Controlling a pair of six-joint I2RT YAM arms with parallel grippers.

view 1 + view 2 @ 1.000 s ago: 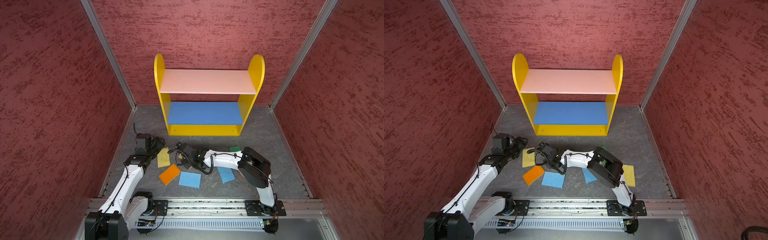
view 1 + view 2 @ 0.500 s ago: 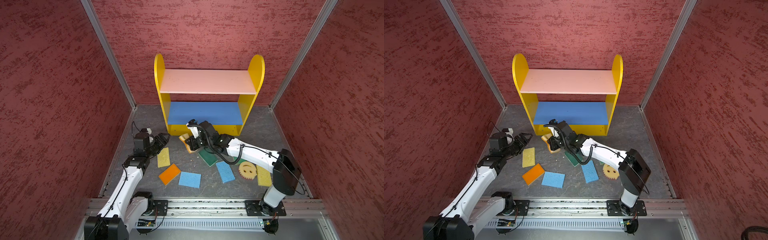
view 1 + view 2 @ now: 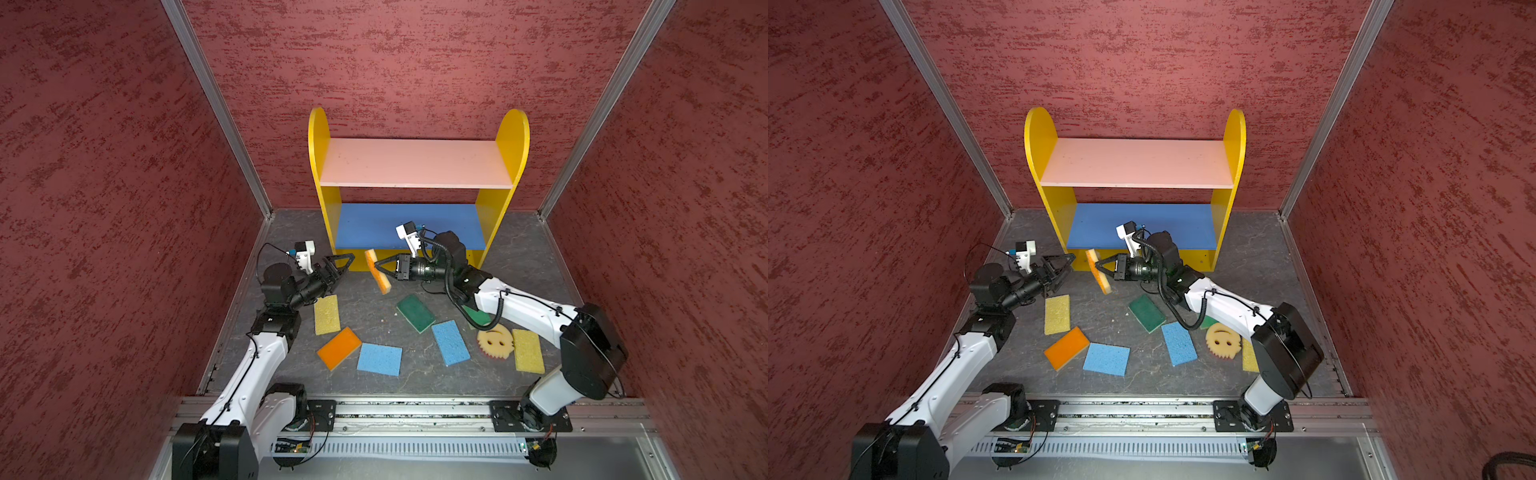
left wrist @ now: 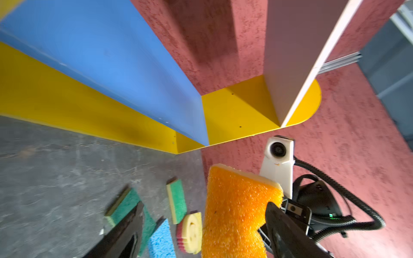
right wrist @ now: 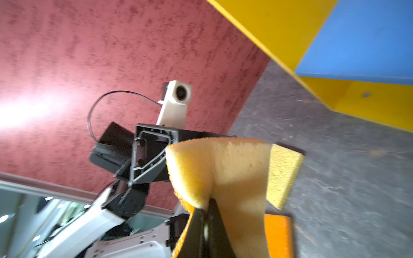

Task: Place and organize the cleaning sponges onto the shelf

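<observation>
Since a second ago the right end effector (image 3: 379, 266) has been swinging up from among the scattered pads toward the shelf (image 3: 415, 164), bringing one sponge with it, while the left end effector (image 3: 347, 266) has been rising and spreading its jaws wider. The held sponge (image 3: 377, 272), an orange scrub face on yellow foam, is hanging on edge just in front of the shelf's yellow bottom board, clear of the bench (image 3: 365, 320). The right end effector is clenching it by one long edge, and the foam is dimpling at the pinch in the right wrist view. The left end effector is facing the orange side from the shelf's left panel, its jaws released and holding nothing, the fingertips standing near the sponge but apart from it in both top views. The other sponges are lying flat on the bench in front of the shelf. A yellow sponge (image 3: 326, 314) is lying nearest the left panel, with an orange sponge (image 3: 339, 348) and a blue sponge (image 3: 379, 359) farther out. A dark green sponge (image 3: 415, 313) and a second blue sponge (image 3: 450, 343) are lying out from the shelf's middle. A green sponge (image 3: 478, 318) is showing partly under the right arm (image 3: 523, 309), and beyond it from the shelf are the round smiley sponge (image 3: 495, 341) and a second yellow sponge (image 3: 528, 351).
</observation>
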